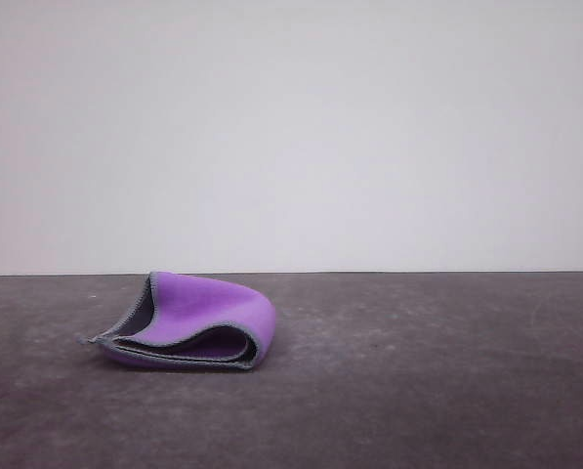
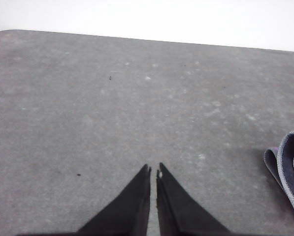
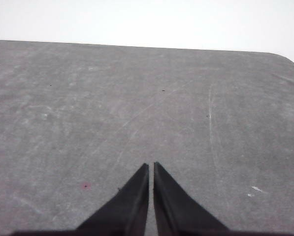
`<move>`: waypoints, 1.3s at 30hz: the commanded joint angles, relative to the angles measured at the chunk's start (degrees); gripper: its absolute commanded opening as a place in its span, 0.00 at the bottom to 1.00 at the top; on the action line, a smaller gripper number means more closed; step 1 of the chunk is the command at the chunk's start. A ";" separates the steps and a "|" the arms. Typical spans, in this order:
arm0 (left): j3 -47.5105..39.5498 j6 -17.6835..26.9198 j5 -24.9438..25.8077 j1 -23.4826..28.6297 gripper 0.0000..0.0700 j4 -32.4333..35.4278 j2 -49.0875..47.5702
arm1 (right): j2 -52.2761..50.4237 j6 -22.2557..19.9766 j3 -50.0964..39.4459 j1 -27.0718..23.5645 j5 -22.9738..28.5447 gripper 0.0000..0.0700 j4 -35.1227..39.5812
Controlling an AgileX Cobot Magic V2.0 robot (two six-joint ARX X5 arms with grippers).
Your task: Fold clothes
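Cloth [image 1: 188, 322] lay folded (purple face outward, grey edging showing) on the left of the dark table [image 1: 428, 371], while the left gripper [image 2: 153, 169] and right gripper [image 3: 151, 164] hovered closed, holding nothing.

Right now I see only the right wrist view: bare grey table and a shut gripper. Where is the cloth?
Observer: The cloth lies on the table, left of centre in the front view, folded over, with its purple face outside.
Operator: Is the left gripper holding it?
Observer: No. In its wrist view the left gripper is shut on nothing and apart from the cloth, which lies off to its side.
Operator: Is the fold neat?
Observer: Not flat. The front view shows the top layer arching up, with a gap between the layers and the grey inner face showing at the left end.
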 commanded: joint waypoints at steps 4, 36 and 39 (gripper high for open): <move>-1.05 -0.28 -0.11 -0.11 0.03 -0.44 -0.02 | -0.09 0.61 -0.26 -0.04 0.20 0.02 0.81; -1.05 -0.28 -0.11 -0.11 0.03 -0.44 -0.02 | -0.09 0.61 -0.26 -0.04 0.20 0.02 0.81; -1.05 -0.28 -0.11 -0.11 0.03 -0.44 -0.02 | -0.09 0.61 -0.26 -0.04 0.20 0.02 0.81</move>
